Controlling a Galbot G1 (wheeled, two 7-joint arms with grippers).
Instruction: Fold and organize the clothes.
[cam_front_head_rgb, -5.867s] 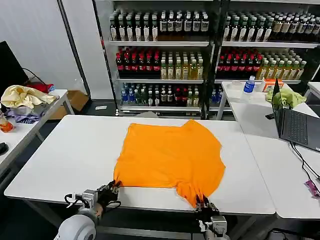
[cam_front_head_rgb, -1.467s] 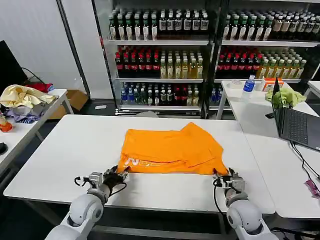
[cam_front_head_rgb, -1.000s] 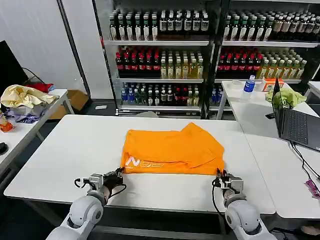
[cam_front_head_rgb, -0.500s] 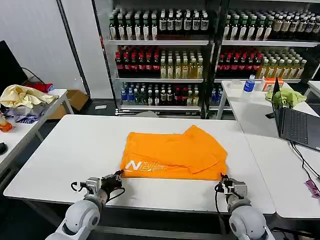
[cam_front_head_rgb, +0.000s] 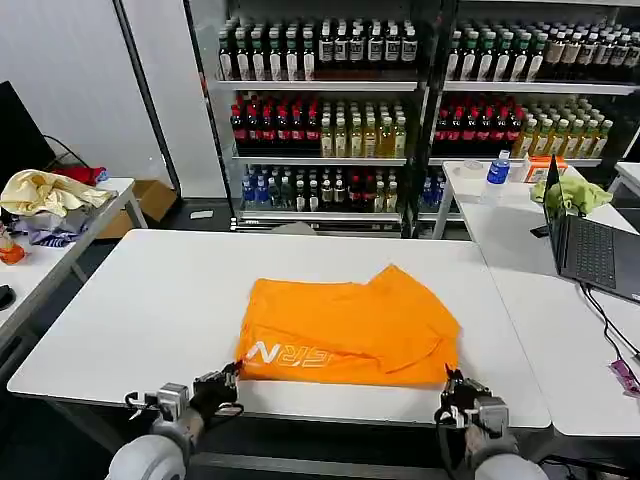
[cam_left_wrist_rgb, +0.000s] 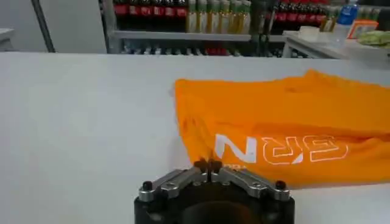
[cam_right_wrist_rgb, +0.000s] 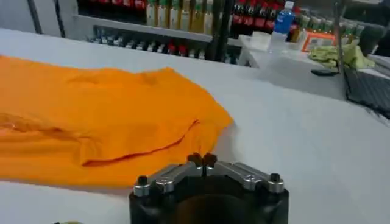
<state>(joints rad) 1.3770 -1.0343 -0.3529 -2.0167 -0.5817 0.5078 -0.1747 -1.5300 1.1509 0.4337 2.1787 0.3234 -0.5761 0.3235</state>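
The orange T-shirt (cam_front_head_rgb: 350, 325) lies folded in half on the white table (cam_front_head_rgb: 150, 300), with white lettering (cam_front_head_rgb: 300, 355) facing up along its near left edge. My left gripper (cam_front_head_rgb: 228, 380) sits at the shirt's near left corner, shut on the cloth. In the left wrist view its fingertips (cam_left_wrist_rgb: 208, 164) meet on the corner of the T-shirt (cam_left_wrist_rgb: 274, 115) beside the lettering (cam_left_wrist_rgb: 280, 149). My right gripper (cam_front_head_rgb: 452, 383) is shut on the near right corner. In the right wrist view that gripper (cam_right_wrist_rgb: 202, 160) pinches the edge of the T-shirt (cam_right_wrist_rgb: 91, 103).
A second table on the right carries an open laptop (cam_front_head_rgb: 595, 255), a lime-green cloth (cam_front_head_rgb: 570, 195) and a water bottle (cam_front_head_rgb: 497, 170). A side table on the left holds pale yellow and purple cloths (cam_front_head_rgb: 45, 190). Shelves of drink bottles (cam_front_head_rgb: 320, 110) stand behind.
The shirt, spread flat at first, is now folded in half. Over the last second both grippers have drawn it toward the table's near edge, and more of the lettering shows.
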